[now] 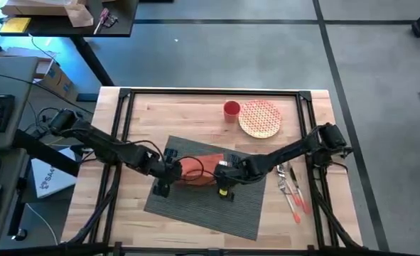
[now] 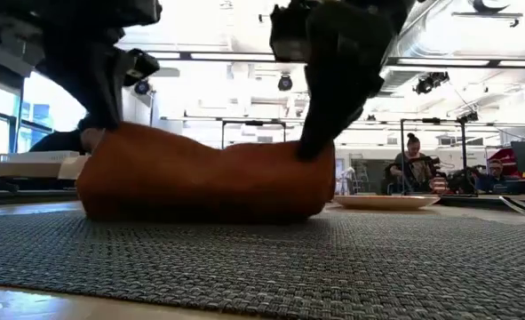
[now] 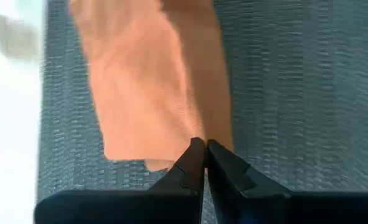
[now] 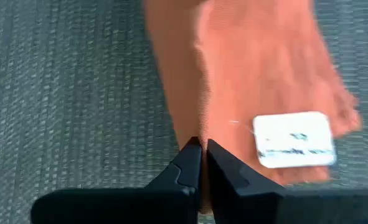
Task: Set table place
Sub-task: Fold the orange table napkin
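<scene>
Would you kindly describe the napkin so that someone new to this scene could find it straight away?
On the light-wood table lies a dark grey ribbed placemat. At its far edge the left pincer and right pincer each pinch one end of the napkin. It is the only orange-red cloth, with a white label, unlike the patterned plate behind.

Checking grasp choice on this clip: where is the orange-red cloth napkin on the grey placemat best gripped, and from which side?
Probably at its two short ends, from above. The orange-red cloth napkin lies bunched lengthwise on the dark grey ribbed placemat; the left end effector and right end effector each pinch one end, fingers shut on the cloth edge.
</scene>
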Controlling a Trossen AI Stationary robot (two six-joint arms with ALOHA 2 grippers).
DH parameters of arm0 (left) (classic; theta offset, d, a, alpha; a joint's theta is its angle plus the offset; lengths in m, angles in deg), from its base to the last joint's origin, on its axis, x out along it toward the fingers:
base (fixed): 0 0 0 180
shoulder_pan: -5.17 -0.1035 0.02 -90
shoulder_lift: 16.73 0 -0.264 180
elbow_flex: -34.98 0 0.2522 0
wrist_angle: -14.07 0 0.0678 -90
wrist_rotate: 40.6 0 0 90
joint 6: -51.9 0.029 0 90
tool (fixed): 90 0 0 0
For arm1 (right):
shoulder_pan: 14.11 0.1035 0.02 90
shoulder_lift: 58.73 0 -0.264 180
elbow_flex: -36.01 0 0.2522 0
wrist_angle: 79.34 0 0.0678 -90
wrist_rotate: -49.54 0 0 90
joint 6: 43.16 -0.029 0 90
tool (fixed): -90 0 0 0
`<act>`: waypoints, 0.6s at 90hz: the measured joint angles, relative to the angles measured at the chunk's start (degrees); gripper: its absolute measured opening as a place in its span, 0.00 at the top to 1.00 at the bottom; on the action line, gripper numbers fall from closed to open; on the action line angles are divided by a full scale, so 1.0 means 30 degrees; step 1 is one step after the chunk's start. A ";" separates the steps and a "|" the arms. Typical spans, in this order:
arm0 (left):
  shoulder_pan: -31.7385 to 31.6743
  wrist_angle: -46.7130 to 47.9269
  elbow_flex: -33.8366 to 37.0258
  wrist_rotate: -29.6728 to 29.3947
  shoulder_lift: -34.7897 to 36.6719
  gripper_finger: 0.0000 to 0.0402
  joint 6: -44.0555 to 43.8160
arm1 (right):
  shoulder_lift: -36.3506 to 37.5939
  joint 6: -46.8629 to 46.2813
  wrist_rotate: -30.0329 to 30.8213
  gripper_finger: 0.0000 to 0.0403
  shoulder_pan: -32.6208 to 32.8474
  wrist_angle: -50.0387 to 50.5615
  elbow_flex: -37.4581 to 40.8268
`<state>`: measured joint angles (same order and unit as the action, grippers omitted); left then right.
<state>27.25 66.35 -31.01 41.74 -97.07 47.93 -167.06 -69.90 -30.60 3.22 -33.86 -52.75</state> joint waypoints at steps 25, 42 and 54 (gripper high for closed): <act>0.0066 -0.1595 0.2237 0.5610 -0.0198 0.96 -0.1826 | -0.0029 0.0175 -0.3457 0.95 0.0195 -0.3026 0.2258; -0.0059 -0.0052 0.2245 0.6454 0.0207 0.82 -0.4606 | 0.0028 0.2216 -0.5640 0.75 0.0385 -0.2768 0.2081; -0.0804 -0.0943 0.2245 0.4915 0.0618 0.76 -0.7037 | 0.0792 0.2376 -0.5832 0.62 0.0223 -0.1413 0.0953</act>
<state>24.84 63.52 -24.28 56.48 -95.21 26.82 -164.69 -62.77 -48.09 3.89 -38.09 -49.90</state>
